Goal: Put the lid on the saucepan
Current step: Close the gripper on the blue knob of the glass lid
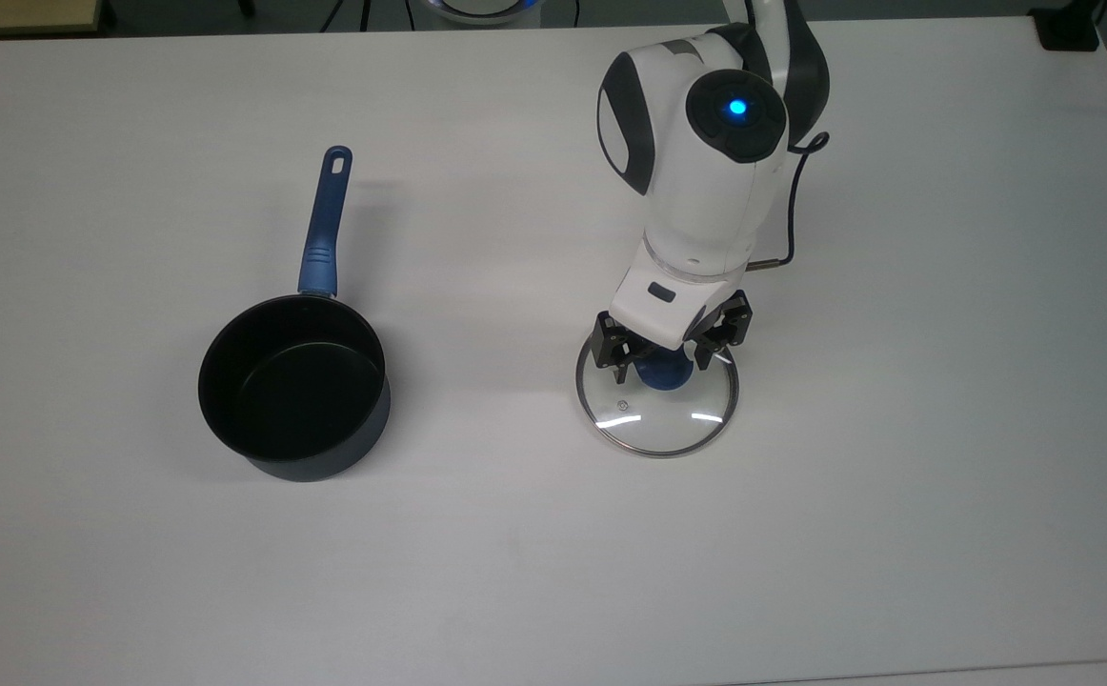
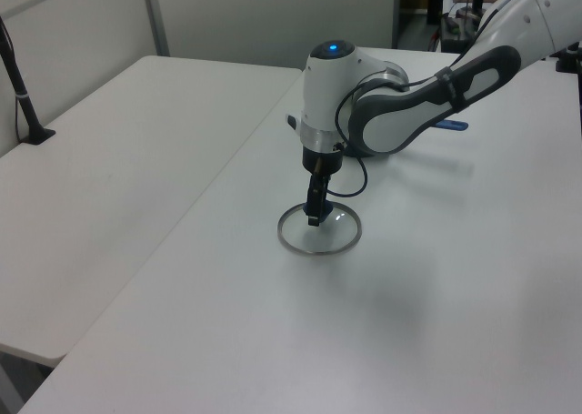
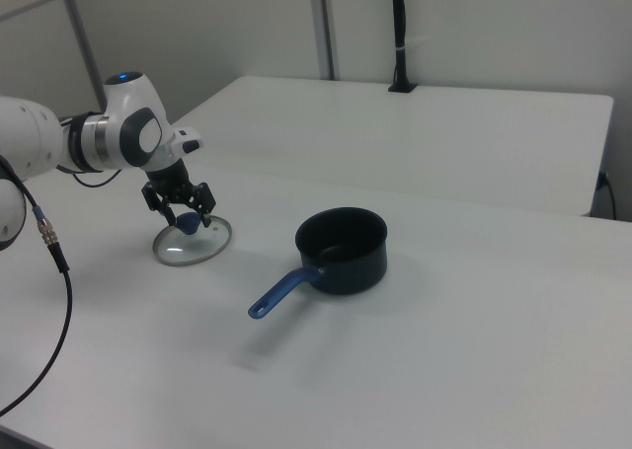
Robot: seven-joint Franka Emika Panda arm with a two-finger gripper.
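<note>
**Lid not yet gripped, saucepan empty: the task is at its first step**

The glass lid [image 1: 656, 400] lies flat on the white table [image 1: 896, 476], well apart from the saucepan [image 1: 294, 386], which stands open toward the top view's left with its black inside bare and its blue handle [image 1: 324, 221] pointing away toward the top view's upper edge. Nothing of the placing is done.

The gripper [image 1: 665, 360] hangs right over the lid's blue knob [image 1: 663, 374]. Its two fingers [image 1: 608, 354] are spread wide, one on each side of the knob, and they hold nothing; in the right view they straddle the knob with gaps on both sides. Whether the fingertips have reached the knob's height I cannot tell for certain; in the left view the tool [image 2: 314, 207] reaches down close to the glass.

What remains, as I judge it: closing on the knob, lifting the lid clear of the table, carrying it across to the saucepan, centring it over the rim and setting it down.
</note>
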